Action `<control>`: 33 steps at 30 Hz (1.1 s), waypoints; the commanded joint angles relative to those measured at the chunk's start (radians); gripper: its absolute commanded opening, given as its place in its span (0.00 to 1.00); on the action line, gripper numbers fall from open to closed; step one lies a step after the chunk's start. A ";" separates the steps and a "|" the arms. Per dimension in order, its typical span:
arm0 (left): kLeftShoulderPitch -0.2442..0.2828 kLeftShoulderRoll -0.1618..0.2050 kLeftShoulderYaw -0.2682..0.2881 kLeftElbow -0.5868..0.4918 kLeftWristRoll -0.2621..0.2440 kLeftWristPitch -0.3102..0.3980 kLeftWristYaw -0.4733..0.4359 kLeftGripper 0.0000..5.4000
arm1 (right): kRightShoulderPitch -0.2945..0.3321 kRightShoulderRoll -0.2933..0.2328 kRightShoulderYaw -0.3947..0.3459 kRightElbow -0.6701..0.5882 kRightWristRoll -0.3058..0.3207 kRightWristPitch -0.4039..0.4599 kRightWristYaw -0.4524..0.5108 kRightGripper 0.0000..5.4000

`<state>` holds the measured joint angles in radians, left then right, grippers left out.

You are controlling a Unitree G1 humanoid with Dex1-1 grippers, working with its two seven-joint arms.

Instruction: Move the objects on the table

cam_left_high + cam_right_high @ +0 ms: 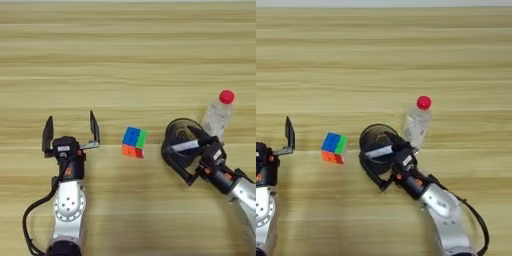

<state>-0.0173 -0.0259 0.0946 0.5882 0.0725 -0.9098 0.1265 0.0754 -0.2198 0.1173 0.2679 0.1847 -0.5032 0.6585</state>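
- The left gripper (70,131) is seen at the near left of the table (125,60), at the end of a silver arm that rises from the near edge; its two black fingers (94,127) are spread wide apart and point away toward the far side, with nothing between them.
- The right gripper (186,152) is reached in from the near right on a silver arm and is clamped on the black round cup (179,131) — one finger is laid inside the cup and the other is curved around the outside of its near wall.
- A marker (186,145) with a pale barrel and a dark cap is seen lying across the mouth of the cup, just beside the inner finger.
- The puzzle cube (134,142) is found between the two grippers, just right of the left gripper's right finger and apart from it; blue and green faces are shown on top, orange and red on the near side. It is rested on the wood, touched by nothing.
- The clear bottle (218,115) with the red cap (226,96) is placed just beyond the cup, on its far right side — whether the two are touching cannot be told.
- Farther off, only the light wooden planks with their horizontal grain stripes are shown, up to the far edge.
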 commanded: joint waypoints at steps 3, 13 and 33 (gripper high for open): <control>-0.004 -0.003 -0.003 0.005 0.000 0.009 0.004 1.00 | 0.020 -0.032 -0.063 -0.046 0.025 0.062 -0.039 0.89; -0.009 -0.001 -0.001 0.010 -0.004 0.009 0.001 1.00 | 0.024 -0.087 -0.180 -0.016 0.033 0.138 -0.101 0.89; -0.019 0.003 -0.001 0.023 -0.009 0.005 -0.004 1.00 | -0.065 -0.129 -0.270 0.225 -0.025 0.140 -0.211 0.89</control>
<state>-0.0286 -0.0254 0.0948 0.6022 0.0690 -0.9100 0.1243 0.0515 -0.3523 -0.1303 0.4419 0.1602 -0.3628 0.4731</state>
